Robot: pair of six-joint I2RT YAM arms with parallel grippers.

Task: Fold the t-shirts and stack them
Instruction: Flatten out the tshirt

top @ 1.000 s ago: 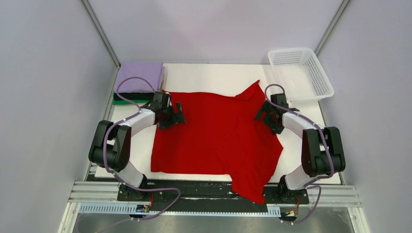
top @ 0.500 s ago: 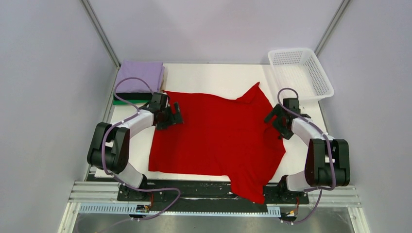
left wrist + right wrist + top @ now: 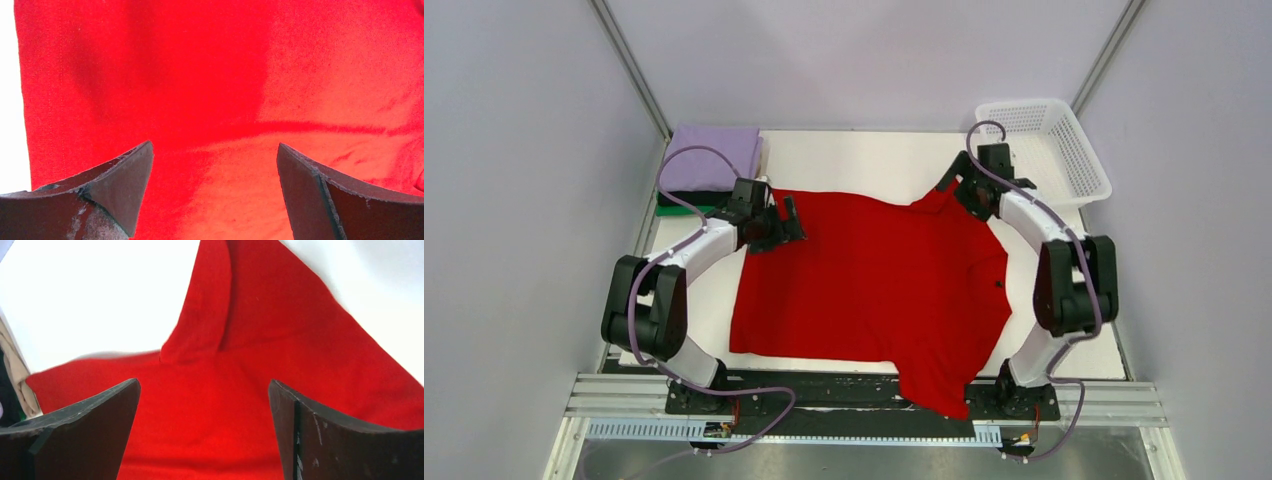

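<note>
Boxed in on three sides by plain, pale lavender-grey panels: left wall [image 3: 524, 200], back wall [image 3: 864, 60], right wall [image 3: 1194, 250]. Braced by a slanting metal left post [image 3: 629, 65] at the far-left corner of the bench and a matching right post [image 3: 1109, 50] at the far-right corner. Topped with a flat white bench surface [image 3: 864, 160]. Edged along the near side with a ribbed aluminium rail [image 3: 614, 400], then a dull grey metal sheet [image 3: 864, 462] below. Lit evenly and softly, with faint shadows only.

Spread t-shirt [image 3: 874, 285] central, folded stack [image 3: 714, 158] far-left, basket [image 3: 1028, 104] far-right
</note>
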